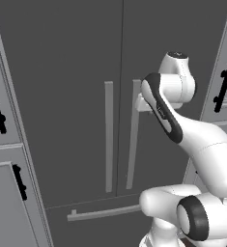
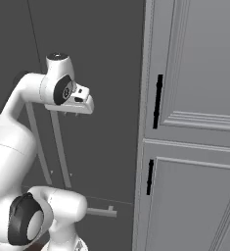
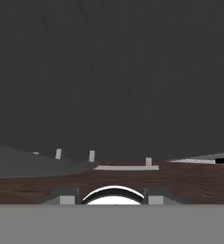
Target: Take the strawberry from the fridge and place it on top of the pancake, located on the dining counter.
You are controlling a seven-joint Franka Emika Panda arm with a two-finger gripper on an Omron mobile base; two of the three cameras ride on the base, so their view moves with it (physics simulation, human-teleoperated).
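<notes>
Left base view shows the hand open in front of the right door's vertical handle of the shut fridge, not gripping it.

Both doors of the fridge stand closed, a flat dark wall with no way inside. Their two long vertical handles jut out side by side at the centre seam, a narrow gap between them. The drawer handle runs across below. Light grey cabinets with black handles flank the fridge closely on both sides.
</notes>
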